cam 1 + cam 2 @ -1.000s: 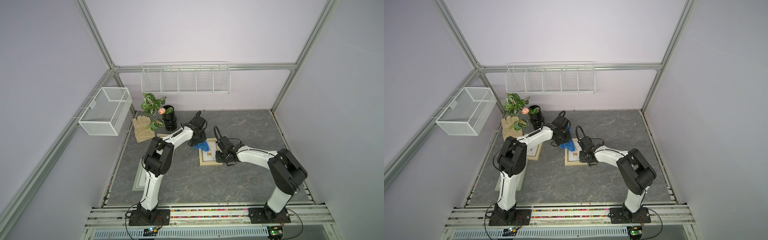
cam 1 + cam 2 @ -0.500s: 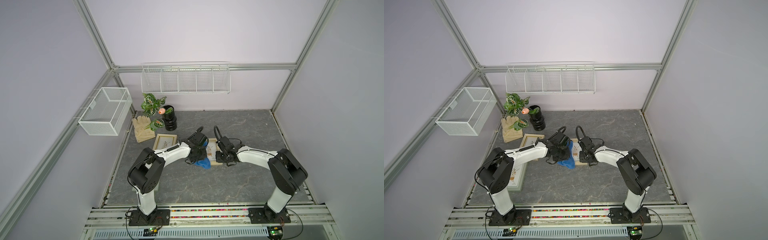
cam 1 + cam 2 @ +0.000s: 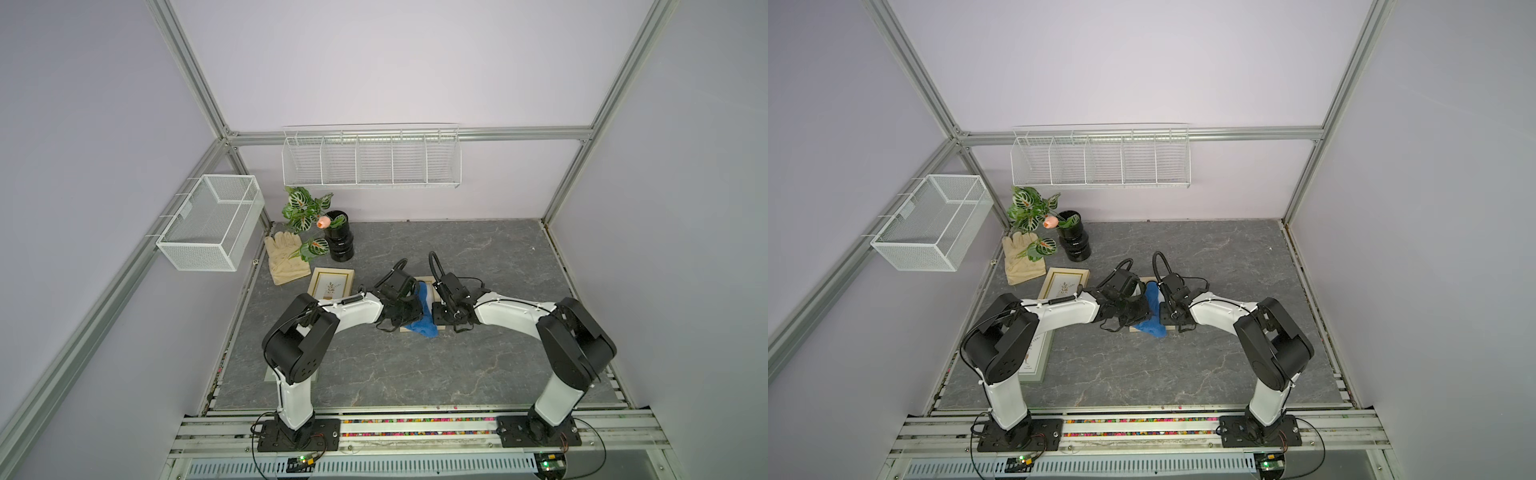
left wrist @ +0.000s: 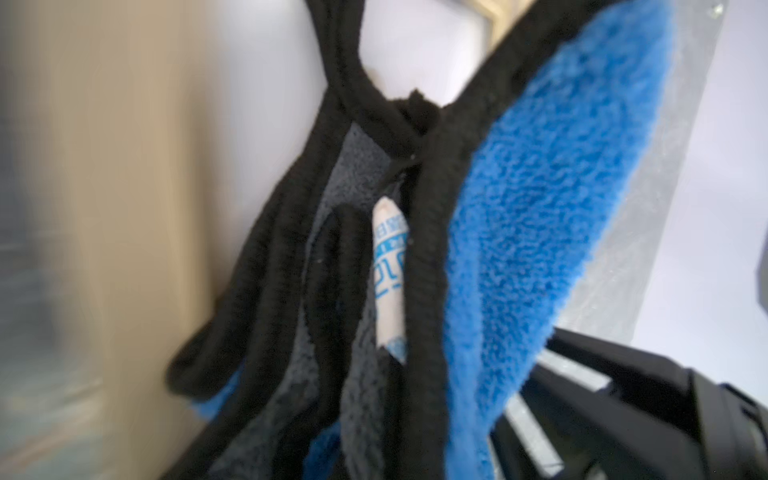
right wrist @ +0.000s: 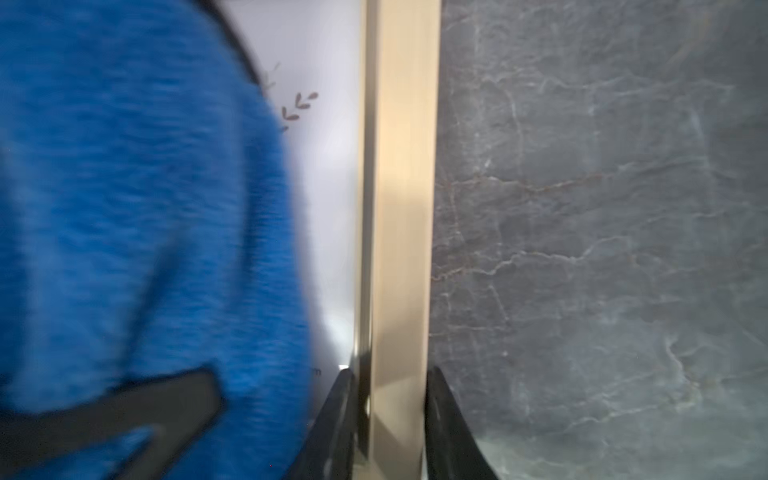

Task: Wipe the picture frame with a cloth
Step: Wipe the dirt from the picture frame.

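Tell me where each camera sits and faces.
Top views: high over the front rail, looking down and back at the table; the left arm and right arm show whole; near-identical pictures.
Left wrist: on the left arm, close on the cloth held by the left gripper; black gripper parts at one edge.
Right wrist: on the right arm, looking along the right gripper, jaws clamping a rail of the picture frame.
Shared: both wrist views show cloth and picture frame.

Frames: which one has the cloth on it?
The centre frame, under the cloth, clamped by the right tool. The glove-side frame and the big frame have none.
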Robot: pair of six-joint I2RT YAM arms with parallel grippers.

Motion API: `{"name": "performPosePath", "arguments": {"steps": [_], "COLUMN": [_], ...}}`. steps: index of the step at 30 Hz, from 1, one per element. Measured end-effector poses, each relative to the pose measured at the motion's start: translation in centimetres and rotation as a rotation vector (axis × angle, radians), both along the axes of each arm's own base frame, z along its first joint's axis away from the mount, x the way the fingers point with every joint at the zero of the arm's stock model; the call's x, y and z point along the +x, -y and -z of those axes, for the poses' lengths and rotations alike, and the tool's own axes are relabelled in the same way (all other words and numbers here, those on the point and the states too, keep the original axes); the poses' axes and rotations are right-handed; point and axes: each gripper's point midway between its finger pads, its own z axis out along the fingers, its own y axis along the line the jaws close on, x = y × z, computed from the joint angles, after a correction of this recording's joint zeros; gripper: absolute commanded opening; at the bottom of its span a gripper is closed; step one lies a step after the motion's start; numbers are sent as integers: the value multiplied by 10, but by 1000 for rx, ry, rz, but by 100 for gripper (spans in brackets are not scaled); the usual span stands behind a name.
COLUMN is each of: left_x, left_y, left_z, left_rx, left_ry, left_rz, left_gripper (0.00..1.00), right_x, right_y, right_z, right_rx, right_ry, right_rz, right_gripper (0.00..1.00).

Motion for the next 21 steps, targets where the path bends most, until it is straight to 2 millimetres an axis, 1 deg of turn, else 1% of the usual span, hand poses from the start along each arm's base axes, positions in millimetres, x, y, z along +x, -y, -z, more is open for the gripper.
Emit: {"name": "performPosePath", "arguments": {"steps": [2, 6, 8, 10, 13, 16, 18, 21], "left_x": [3, 15, 33, 56, 97, 121, 125, 124], "left_y": [-15, -21, -22, -18, -3, 13, 16, 12], "left_z": [-3, -12, -15, -17, -14, -7, -7, -6], "left_rx": [40, 101, 127, 139, 137, 126, 130, 150], "left_ry": [8, 44, 63, 84, 114, 124, 125, 122], "left_rz": [-13, -5, -11, -22, -29, -21, -17, -17], "left_gripper": [0, 0, 0, 0, 0, 0, 0, 0], "right_x": [0, 0, 0, 0, 0, 0, 1, 2], "right_y": [0, -1, 0, 0, 0, 1, 2, 3], "right_z": [0, 0, 0, 0, 0, 0, 0, 0], "right_rx": [2, 5, 5, 5, 6, 6, 4, 4], "right_ry": [0, 0, 2, 3, 5, 5, 10, 9], "right_rz": [0, -1, 0, 0, 3, 4, 12, 16], "right_gripper": [21, 21, 21, 21, 21, 21, 22, 22]}}
